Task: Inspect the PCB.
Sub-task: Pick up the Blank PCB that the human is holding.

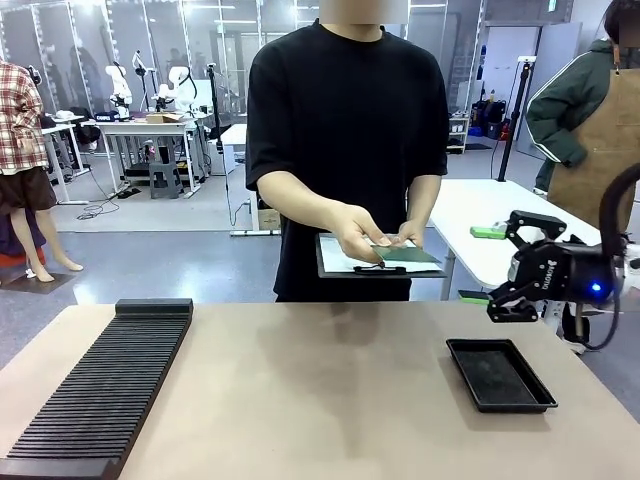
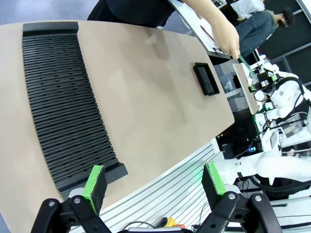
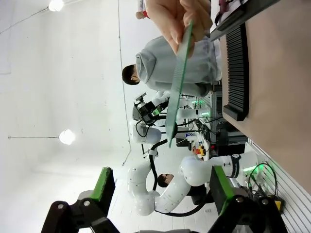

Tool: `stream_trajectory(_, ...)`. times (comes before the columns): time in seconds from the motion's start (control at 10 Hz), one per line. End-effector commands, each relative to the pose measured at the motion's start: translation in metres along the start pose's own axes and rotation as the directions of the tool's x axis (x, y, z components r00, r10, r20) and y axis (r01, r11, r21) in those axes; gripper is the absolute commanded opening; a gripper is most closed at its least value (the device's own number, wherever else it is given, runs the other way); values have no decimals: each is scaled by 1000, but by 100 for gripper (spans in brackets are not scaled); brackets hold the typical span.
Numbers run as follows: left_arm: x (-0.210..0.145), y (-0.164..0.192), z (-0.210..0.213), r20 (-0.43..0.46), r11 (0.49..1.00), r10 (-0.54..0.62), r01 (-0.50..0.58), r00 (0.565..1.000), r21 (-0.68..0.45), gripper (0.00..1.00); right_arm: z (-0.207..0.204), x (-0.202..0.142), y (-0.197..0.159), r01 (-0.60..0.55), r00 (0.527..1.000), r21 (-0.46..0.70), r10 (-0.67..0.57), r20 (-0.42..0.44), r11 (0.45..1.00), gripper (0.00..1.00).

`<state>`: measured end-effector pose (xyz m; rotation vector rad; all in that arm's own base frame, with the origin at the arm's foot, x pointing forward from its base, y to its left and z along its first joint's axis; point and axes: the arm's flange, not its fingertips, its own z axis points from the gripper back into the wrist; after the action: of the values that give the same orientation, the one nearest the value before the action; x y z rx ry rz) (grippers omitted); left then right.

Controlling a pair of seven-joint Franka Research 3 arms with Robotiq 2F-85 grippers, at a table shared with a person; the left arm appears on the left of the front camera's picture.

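Across the table a person's hand (image 1: pixel 358 232) holds the green PCB (image 1: pixel 405 254) flat over a clipboard (image 1: pixel 340 262) with white paper. In the right wrist view the PCB (image 3: pixel 177 82) appears edge-on, pinched in the person's fingers (image 3: pixel 177 22), well ahead of my open right gripper (image 3: pixel 162 184). From the front, the right gripper (image 1: pixel 508 268) hovers at the table's right edge, to the right of the board and apart from it, jaws wide with nothing between them. My left gripper (image 2: pixel 154 180) is open and empty, off the near table edge, far from the PCB (image 2: pixel 244 64).
A long black slotted rack (image 1: pixel 110 385) lies along the table's left side. A shallow black tray (image 1: pixel 500 373) sits at the right, just below the right gripper. The tan tabletop (image 1: pixel 320 400) between them is bare. Another person stands at the far right.
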<state>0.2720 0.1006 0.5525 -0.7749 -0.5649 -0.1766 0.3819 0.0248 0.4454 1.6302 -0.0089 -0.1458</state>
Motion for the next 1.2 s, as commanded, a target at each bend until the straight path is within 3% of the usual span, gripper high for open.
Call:
stream_trajectory(0.0,2,-4,3,-11,1000,16,-15,1000,17,100,-21,18,6,39,999,11,-39,-6,999,100)
stream_trajectory(0.6,2,-4,3,-11,1000,16,-15,1000,17,100,-63,41,0,72,996,8,-71,-54,997,100)
stream_trajectory(0.7,2,-4,3,-11,1000,16,-15,1000,17,100,-67,41,0,76,995,6,-75,-69,997,89)
stream_trajectory(0.8,2,-4,3,-11,1000,16,-15,1000,17,100,-68,41,0,74,994,5,-74,-76,997,41)
stream_trajectory(0.9,2,-4,3,-11,1000,16,-15,1000,17,100,-69,42,1,76,994,19,-74,-82,997,31)
stream_trajectory(1.0,2,-4,3,-11,1000,16,-15,1000,17,100,-69,43,0,78,993,19,-76,-86,997,0)
stream_trajectory(1.1,2,-4,3,-11,1000,16,-15,1000,17,100,-71,44,-1,79,993,18,-77,-88,997,0)
